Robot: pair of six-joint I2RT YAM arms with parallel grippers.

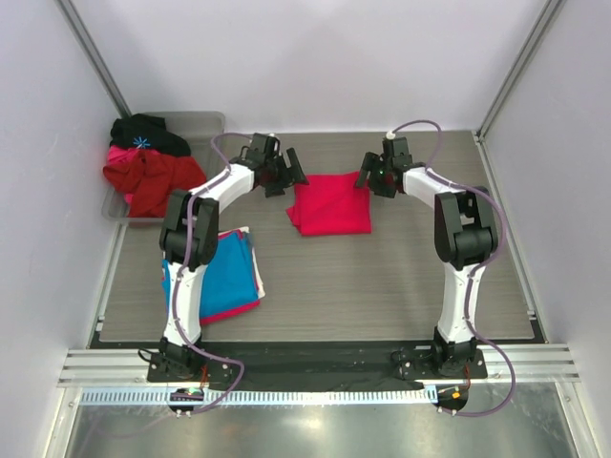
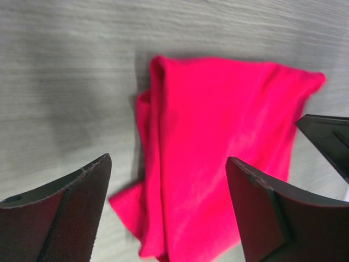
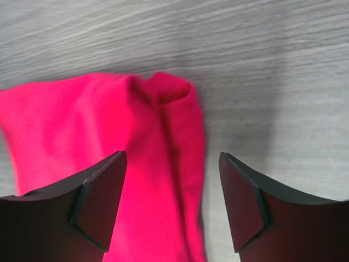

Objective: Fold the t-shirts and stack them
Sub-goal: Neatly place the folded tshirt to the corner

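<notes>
In the overhead view, a bright crimson-pink cloth t-shirt (image 1: pixel 329 203), folded into a rough square, lies flat on the grey wood-grain table (image 1: pixel 382 286) just above the middle of the frame. The black left gripper (image 1: pixel 278 174) is by its upper left corner and the black right gripper (image 1: pixel 376 176) by its upper right corner. Only this view shows the other things. A bright blue folded t-shirt (image 1: pixel 229 267) lies at lower left, partly under the left arm, on a pink-red t-shirt (image 1: pixel 234 311) whose edge peeks out below it. A pale grey plastic bin (image 1: pixel 205 126) at upper left holds a heap of black and red garments (image 1: pixel 143 167). The left wrist view adds the rumpled, layered fold edges that the overhead view flattens. It also shows the left gripper's jaws wide apart above the cloth, clamping nothing, and a black tip of the right gripper at the right edge. The right wrist view shows the right gripper's jaws likewise apart, over a rolled corner of the crimson-pink shirt.
</notes>
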